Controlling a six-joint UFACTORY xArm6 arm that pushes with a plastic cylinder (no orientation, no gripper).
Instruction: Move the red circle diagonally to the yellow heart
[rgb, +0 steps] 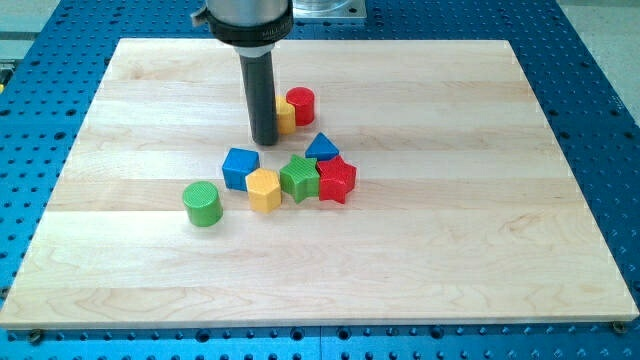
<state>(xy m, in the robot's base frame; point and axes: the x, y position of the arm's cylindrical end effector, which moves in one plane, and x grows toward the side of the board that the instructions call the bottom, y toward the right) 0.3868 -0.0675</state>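
Observation:
The red circle (300, 105) stands upright on the wooden board (450, 220), above the block cluster. The yellow heart (285, 118) touches its lower left side and is partly hidden behind my rod. My tip (266, 141) rests on the board just left of and below the yellow heart, close to it or touching it.
Below the tip lies a cluster: a blue cube (240, 167), a yellow hexagon (264, 189), a green star (299, 178), a red star (337, 180) and a blue triangle (321, 148). A green circle (202, 204) stands apart at the lower left.

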